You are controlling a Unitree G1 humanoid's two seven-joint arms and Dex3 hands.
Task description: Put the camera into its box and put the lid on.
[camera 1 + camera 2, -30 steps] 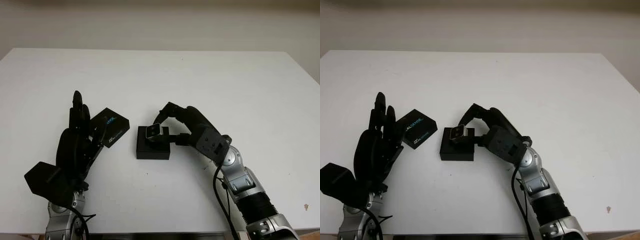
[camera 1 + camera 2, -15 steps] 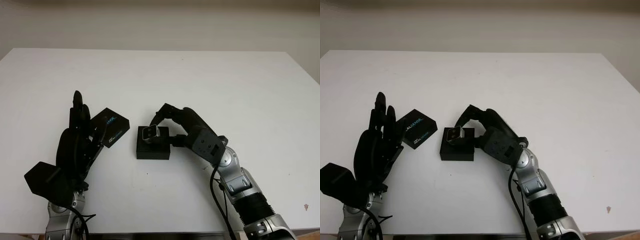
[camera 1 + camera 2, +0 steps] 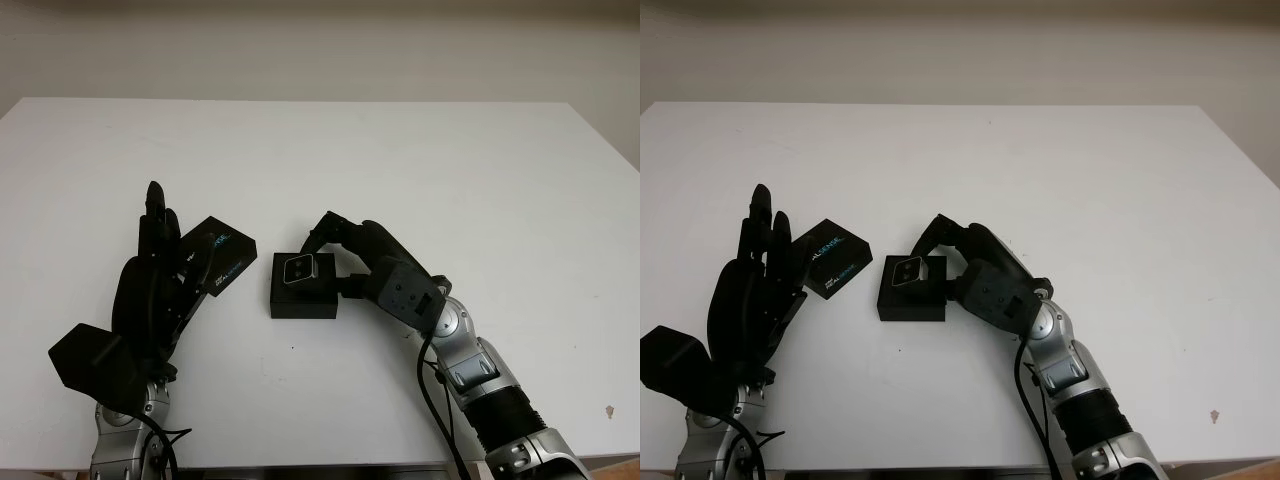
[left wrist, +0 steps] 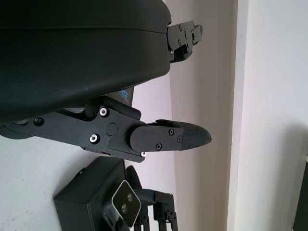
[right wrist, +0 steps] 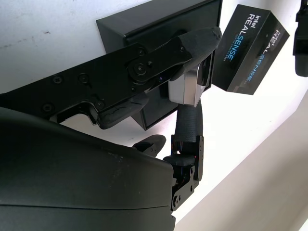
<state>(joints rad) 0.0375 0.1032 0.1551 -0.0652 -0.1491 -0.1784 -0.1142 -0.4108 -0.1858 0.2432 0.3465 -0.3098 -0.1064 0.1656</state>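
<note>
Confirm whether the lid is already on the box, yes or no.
No: the lid lies on the table beside the open box, near the left hand, while the right hand holds the camera over the box.

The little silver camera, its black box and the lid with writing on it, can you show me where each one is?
camera (image 3: 299, 267): left eye view, on its silver front face.
box (image 3: 303, 304): left eye view, on its dark front wall.
lid (image 3: 833, 258): right eye view, on its printed top face.

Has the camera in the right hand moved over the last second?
Yes. The right hand has carried the camera slightly left and down over the open box, and it now sits lower over the box's far left part.
</note>
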